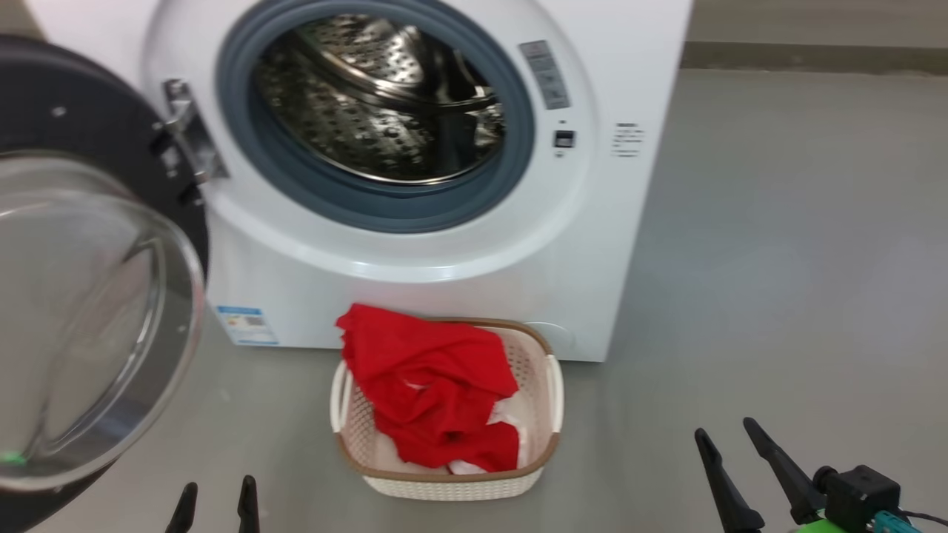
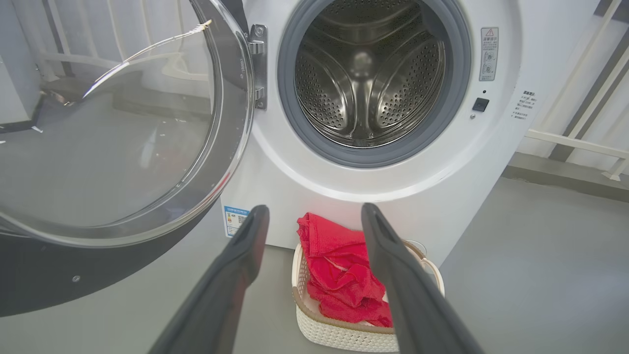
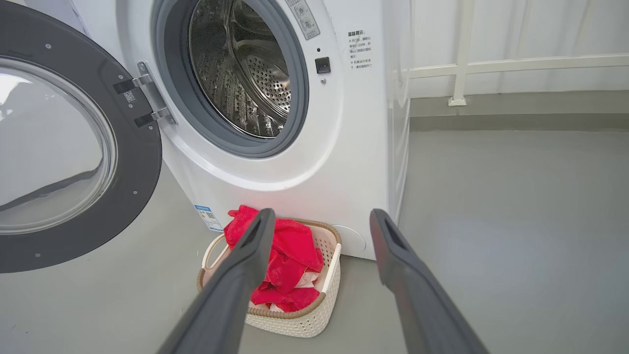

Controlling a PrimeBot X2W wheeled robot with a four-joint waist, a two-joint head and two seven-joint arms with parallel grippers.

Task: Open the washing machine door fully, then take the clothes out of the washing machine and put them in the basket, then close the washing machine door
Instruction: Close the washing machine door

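Head view: red clothes lie in the basket at lower centre, below the washing machine; door open at left; left fingers and right fingers spread, empty.

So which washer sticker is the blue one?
The blue sticker is the lowest, left of the basket; the grey sticker sits up beside the drum.

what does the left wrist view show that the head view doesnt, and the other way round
Left wrist view's extra: white railing bars beyond the big white front-loading washing machine. Head view's extra: the right gripper, open, low at the right. Shared: that machine, its round black-rimmed glass door standing open, the bright red clothes in the cream perforated plastic basket, and the open left gripper.
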